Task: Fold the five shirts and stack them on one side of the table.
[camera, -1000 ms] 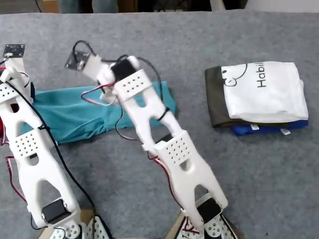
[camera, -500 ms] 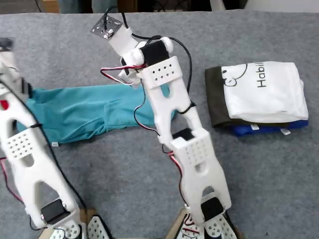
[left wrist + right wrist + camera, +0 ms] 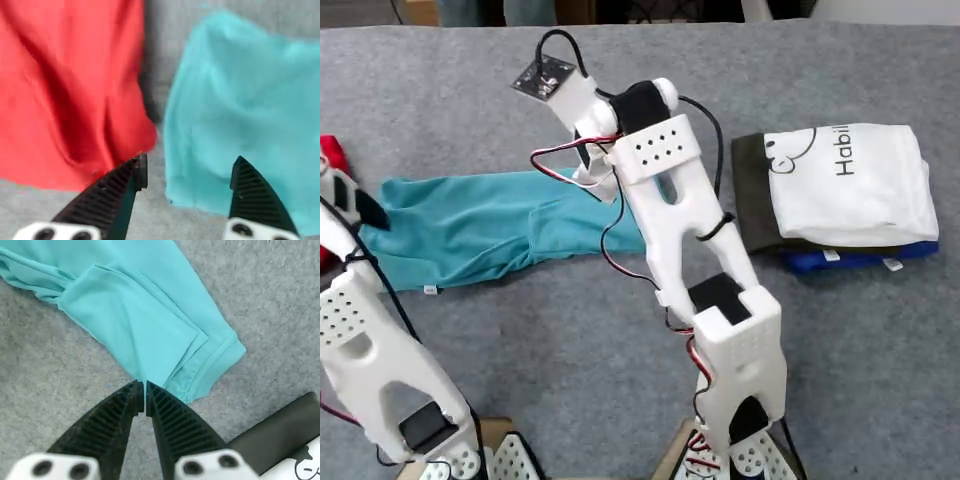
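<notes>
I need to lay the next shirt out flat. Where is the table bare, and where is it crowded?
Bare: the near right corner of the table, in front of the stack; the far strip behind the teal shirt, and the patch in front of it. Crowded: the left edge, where the red shirt lies beside the teal one under the left gripper.

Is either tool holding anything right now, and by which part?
Nothing. The left tool is open over the red shirt and teal shirt; the right tool is shut, empty, above the teal shirt.

Teal shirt (image 3: 490, 225) soft matt cloth, table (image 3: 840, 340) w/ rough grey felt.
</notes>
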Controlling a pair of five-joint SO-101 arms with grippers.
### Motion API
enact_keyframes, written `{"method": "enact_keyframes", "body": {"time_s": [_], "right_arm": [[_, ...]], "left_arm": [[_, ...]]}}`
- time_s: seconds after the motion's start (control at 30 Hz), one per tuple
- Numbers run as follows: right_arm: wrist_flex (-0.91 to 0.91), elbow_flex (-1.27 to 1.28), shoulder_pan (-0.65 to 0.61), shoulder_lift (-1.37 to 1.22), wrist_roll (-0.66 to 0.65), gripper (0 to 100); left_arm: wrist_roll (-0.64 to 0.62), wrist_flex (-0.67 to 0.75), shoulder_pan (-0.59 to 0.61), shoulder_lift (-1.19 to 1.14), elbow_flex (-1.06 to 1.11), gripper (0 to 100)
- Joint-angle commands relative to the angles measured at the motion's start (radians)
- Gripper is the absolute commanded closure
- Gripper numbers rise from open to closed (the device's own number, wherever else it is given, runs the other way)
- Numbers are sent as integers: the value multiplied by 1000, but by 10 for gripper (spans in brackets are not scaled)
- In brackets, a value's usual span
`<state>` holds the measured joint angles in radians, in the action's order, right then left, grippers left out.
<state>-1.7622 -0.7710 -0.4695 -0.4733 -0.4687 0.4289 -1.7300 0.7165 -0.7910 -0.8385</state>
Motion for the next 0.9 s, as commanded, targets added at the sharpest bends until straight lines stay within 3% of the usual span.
{"method": "enact_keyframes", "body": {"time_s": [0.0,0.23,0.47,0.7,0.87], "right_arm": [[-5,8,9,68,8,980],[-5,10,9,70,8,980],[-5,2,9,70,8,980],[8,1,38,99,8,980],[37,-27,109,179,6,980]], "left_arm": [[3,78,-5,55,134,714],[-2,84,-22,-95,110,737],[-12,-29,-38,-201,-124,976],[-14,-31,-22,-144,-140,973],[-14,-32,-102,26,-113,973]]}}
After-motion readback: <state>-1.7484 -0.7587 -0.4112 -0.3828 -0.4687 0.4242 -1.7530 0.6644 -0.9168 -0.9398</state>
